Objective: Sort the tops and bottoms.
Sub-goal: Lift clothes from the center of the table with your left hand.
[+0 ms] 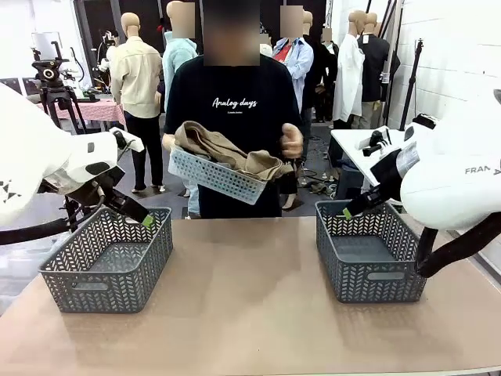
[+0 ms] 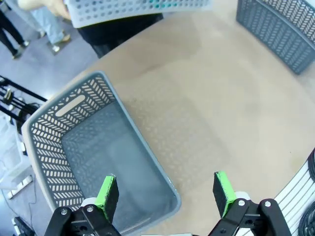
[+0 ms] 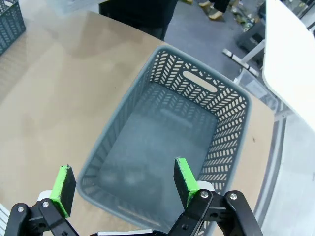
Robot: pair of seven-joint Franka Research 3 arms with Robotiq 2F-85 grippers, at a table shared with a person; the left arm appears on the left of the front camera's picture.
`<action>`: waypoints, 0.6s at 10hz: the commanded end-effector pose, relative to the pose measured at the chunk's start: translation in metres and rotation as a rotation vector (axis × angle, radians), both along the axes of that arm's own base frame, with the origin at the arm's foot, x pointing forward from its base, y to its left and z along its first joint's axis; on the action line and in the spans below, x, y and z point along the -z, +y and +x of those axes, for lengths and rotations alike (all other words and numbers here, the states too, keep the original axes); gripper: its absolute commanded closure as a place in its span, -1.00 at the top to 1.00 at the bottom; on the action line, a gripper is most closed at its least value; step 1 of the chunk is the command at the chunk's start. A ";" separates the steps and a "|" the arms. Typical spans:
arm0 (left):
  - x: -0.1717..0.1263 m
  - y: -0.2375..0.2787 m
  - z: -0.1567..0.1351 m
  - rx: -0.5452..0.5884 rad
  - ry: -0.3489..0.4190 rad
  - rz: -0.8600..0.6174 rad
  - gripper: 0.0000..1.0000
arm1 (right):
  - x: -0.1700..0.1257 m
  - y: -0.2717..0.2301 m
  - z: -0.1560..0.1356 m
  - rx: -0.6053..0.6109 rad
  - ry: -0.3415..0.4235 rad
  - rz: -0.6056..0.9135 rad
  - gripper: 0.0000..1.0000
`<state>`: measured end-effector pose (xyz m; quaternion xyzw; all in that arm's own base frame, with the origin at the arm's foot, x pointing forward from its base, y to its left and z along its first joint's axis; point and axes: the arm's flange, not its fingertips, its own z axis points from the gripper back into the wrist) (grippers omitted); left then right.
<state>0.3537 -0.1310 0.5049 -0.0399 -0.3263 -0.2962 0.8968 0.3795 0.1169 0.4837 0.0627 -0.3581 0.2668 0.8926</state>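
Left gripper [image 2: 166,191] and right gripper [image 3: 123,183] hang wide open, empty; best kept clear until white basket [image 1: 211,177] with khaki top [image 1: 223,147] reaches table [image 1: 250,313].

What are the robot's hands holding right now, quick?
Left hand: open, holding nothing, above a grey basket rim.
Right hand: open, holding nothing, above the other grey basket.

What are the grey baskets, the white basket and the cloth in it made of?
Left grey basket and right grey basket: apparently moulded plastic, matte, with herringbone cut-outs. White basket: probably plastic too, gridded holes. Khaki garment: soft woven cloth, draping in folds.
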 end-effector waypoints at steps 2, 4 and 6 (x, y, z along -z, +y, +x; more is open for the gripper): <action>0.009 -0.007 0.003 0.005 0.002 0.022 1.00 | 0.005 0.007 0.002 -0.005 -0.008 -0.015 1.00; 0.009 -0.007 0.003 0.005 0.002 0.022 1.00 | 0.005 0.007 0.002 -0.005 -0.008 -0.015 1.00; 0.009 -0.007 0.003 0.005 0.002 0.022 1.00 | 0.005 0.007 0.002 -0.005 -0.008 -0.015 1.00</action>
